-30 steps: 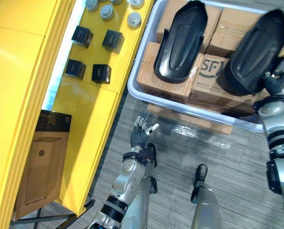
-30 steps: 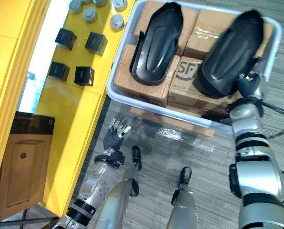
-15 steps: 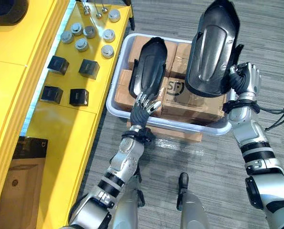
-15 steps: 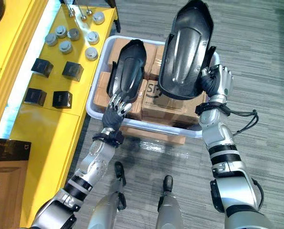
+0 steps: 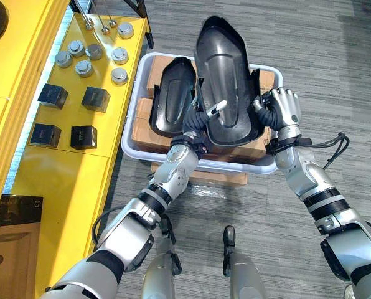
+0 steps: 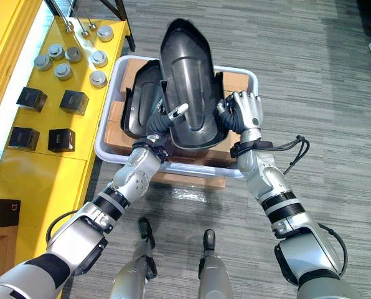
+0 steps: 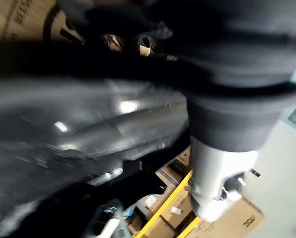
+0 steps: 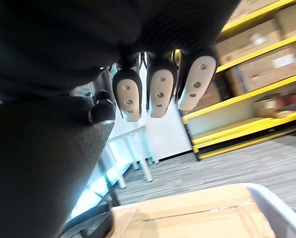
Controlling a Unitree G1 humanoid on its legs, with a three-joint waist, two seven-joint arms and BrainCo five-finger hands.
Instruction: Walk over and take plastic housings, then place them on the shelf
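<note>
Far to the left of the left hand: yellow shelf (image 5: 79, 163) carrying small black boxes (image 5: 51, 96) and round metal parts (image 5: 86, 67).

Just in front of both hands: pale tub (image 5: 131, 148) on grey carpet (image 5: 341, 56), packed with cardboard boxes (image 5: 147, 129).

Lying housing (image 5: 170, 103): black, rests on the cardboard boxes in the tub, just left of the left hand and touching or nearly touching it; contact not clear.

Left hand (image 5: 198, 122): at the lower left edge of the raised housing (image 5: 226, 65). One silver digit (image 5: 218, 107) lies across the housing's hollow inner face; the rest of the hand is behind the edge. Reads as open, not yet gripping. Left wrist view gives a close dark glossy surface and one white-tipped digit, too blurred to add detail.

Raised housing: black, hollow side toward the head camera, held by the right hand only above the tub, long axis pointing away from the robot, lifted off the boxes.

Right hand (image 5: 284, 107): at the lower right edge of the raised housing, fingers curled round the rim. In the right wrist view the fingers (image 8: 159, 91) bend against the dark shell. Gripping.
</note>
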